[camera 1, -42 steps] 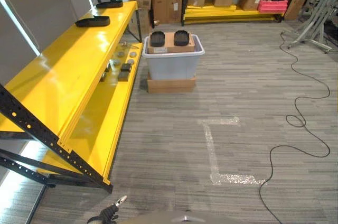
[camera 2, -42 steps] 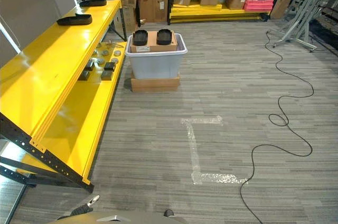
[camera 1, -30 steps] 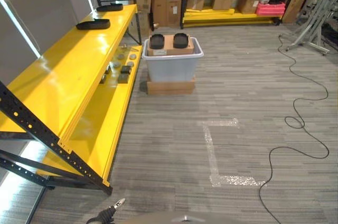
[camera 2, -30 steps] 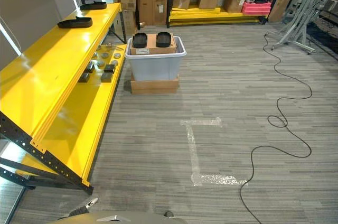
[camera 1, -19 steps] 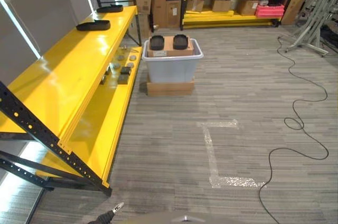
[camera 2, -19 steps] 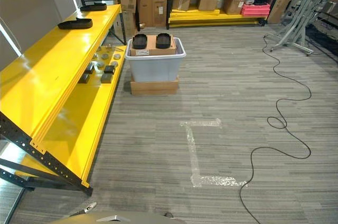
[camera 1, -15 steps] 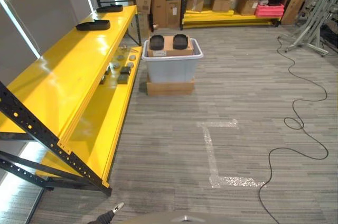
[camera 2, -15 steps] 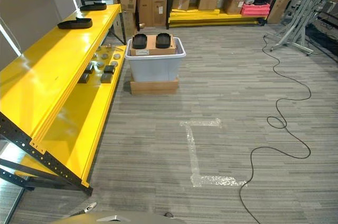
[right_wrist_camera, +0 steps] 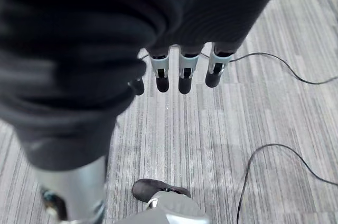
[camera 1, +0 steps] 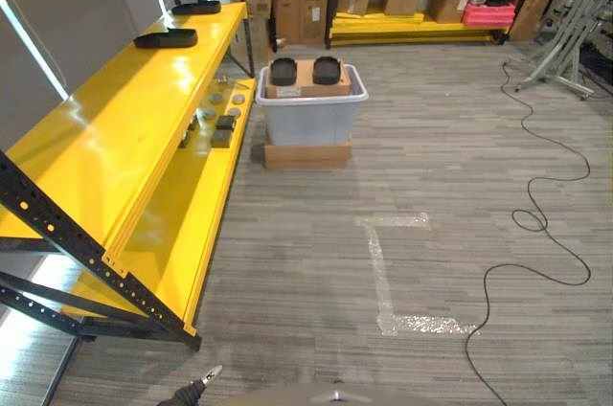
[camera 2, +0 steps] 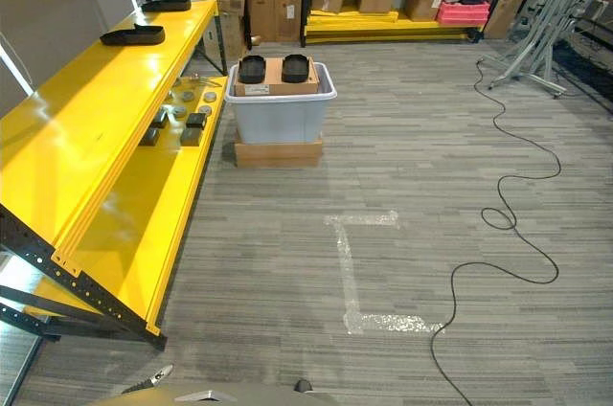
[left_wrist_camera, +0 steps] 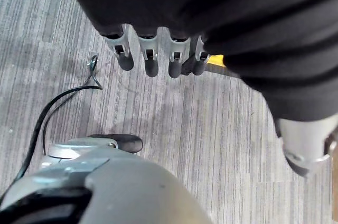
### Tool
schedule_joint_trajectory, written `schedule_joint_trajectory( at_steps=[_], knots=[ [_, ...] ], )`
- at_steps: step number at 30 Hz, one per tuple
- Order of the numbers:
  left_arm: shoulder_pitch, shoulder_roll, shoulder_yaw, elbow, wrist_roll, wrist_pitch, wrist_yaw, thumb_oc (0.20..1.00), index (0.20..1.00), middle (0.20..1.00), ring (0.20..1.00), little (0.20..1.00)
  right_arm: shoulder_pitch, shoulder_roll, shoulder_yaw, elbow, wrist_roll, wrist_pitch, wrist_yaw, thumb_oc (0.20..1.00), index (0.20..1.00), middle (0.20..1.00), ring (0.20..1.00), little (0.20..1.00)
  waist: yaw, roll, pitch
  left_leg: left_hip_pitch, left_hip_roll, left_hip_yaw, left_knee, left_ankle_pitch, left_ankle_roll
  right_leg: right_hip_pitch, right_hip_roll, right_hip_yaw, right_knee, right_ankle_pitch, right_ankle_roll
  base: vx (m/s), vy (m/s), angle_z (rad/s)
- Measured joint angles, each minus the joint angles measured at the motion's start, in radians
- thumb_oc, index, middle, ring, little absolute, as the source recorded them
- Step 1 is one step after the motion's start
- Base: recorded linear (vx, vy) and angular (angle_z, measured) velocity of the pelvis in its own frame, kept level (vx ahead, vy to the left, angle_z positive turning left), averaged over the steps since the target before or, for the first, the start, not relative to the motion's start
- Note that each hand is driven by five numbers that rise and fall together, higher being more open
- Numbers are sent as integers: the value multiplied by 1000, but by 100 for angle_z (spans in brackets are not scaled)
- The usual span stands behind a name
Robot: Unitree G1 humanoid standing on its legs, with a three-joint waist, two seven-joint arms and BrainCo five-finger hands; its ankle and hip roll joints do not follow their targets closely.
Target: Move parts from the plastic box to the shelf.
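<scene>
You've got both hands hanging over bare floor, nothing held: left hand [left_wrist_camera: 158, 55] w/ fingers straight, relaxed, side by side; right hand [right_wrist_camera: 182, 71] same, fingers straight and loose. Plastic box [camera 1: 311, 109] sits on a flat cardboard base [camera 1: 306, 154] on the floor, just beside the far end of the yellow shelf [camera 1: 115, 157]. Inside the box there's a brown carton [camera 1: 306, 80] w/ two black parts [camera 1: 283, 71] on top, side by side. On shelf's upper level, near the far end, two black trays [camera 1: 166, 38]. Lower level, far end: small dark blocks and round bits [camera 1: 222, 128], too small to tell apart.
</scene>
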Motion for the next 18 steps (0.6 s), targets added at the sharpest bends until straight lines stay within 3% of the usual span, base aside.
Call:
schedule_joint_trajectory(
  at_steps=[4,5,7,8,9,11,13,15,16,17,18],
  knots=[
    [-3,3,1,0,1,0,-2,1000,1000,1000,1000,1000,-18,0,-34,26,34,20,21,1000,1000,1000,1000,1000,-1,-1,17,-1,-10,22,-1,3,25,-29,-8,23,55,-11,17,13,127,-16],
    [-14,5,0,0,1,2,-3,1000,1000,1000,1000,1000,-24,1,-34,28,36,20,22,1000,1000,1000,1000,1000,-5,-5,30,-7,-30,26,5,-3,37,-49,-19,26,97,-3,31,2,179,-22],
    [-58,4,-6,-2,2,2,-6,1000,1000,1000,1000,1000,-70,-13,-33,38,37,17,28,1000,1000,1000,1000,1000,0,0,79,-35,-58,20,58,-25,99,-156,-37,32,292,-13,58,16,155,-45],
    [-75,5,-3,2,2,3,-8,1000,1000,1000,1000,1000,-82,-24,-33,30,47,10,36,1000,1000,1000,1000,1000,-6,11,97,-43,-53,23,80,-28,92,-201,-46,33,370,3,87,34,170,-34],
    [-89,9,-5,0,2,2,-16,1000,1000,1000,1000,1000,-80,-31,-33,28,70,3,45,1000,1000,1000,1000,1000,-25,30,110,-50,-56,11,103,-37,105,-241,-60,19,448,70,103,69,171,-14],
    [-109,12,-8,-2,1,-3,-20,1000,1000,1000,1000,1000,-73,-37,-35,32,76,4,62,1000,1000,1000,1000,1000,-26,40,123,-78,-74,2,142,-45,122,-319,-82,25,557,137,123,111,73,-6],
    [-100,13,-3,-4,0,1,-22,1000,1000,1000,1000,1000,-66,-38,-63,28,77,1,83,1000,1000,1000,1000,1000,-36,50,132,-78,-70,7,136,-46,141,-387,-95,11,660,82,134,190,-105,-11],
    [-73,29,2,3,0,4,-23,1000,1000,1000,1000,1000,-56,-31,-62,23,80,-10,104,1000,1000,1000,1000,1000,-44,40,134,-78,-77,8,123,-47,139,-374,-96,-10,572,38,162,379,-235,-9],
    [-68,32,9,13,1,4,-22,1000,1000,1000,1000,1000,-52,-30,-63,23,94,-21,107,1000,1000,1000,1000,1000,-50,26,139,-76,-81,3,108,-47,96,-351,-86,-16,467,29,169,473,-252,-6],
    [-71,36,28,37,1,4,-21,1000,1000,1000,1000,1000,-48,-19,-64,26,101,-26,108,1000,1000,1000,1000,1000,-55,0,125,-65,-114,15,104,-70,55,-319,-104,-4,291,24,176,356,-170,15],
    [-81,38,36,54,1,7,-20,1000,1000,1000,1000,1000,-49,-15,-63,25,107,-28,112,1000,1000,1000,1000,1000,-84,-60,136,-112,-150,45,321,-120,80,-288,-151,13,144,6,226,339,-151,6]
  ],
)
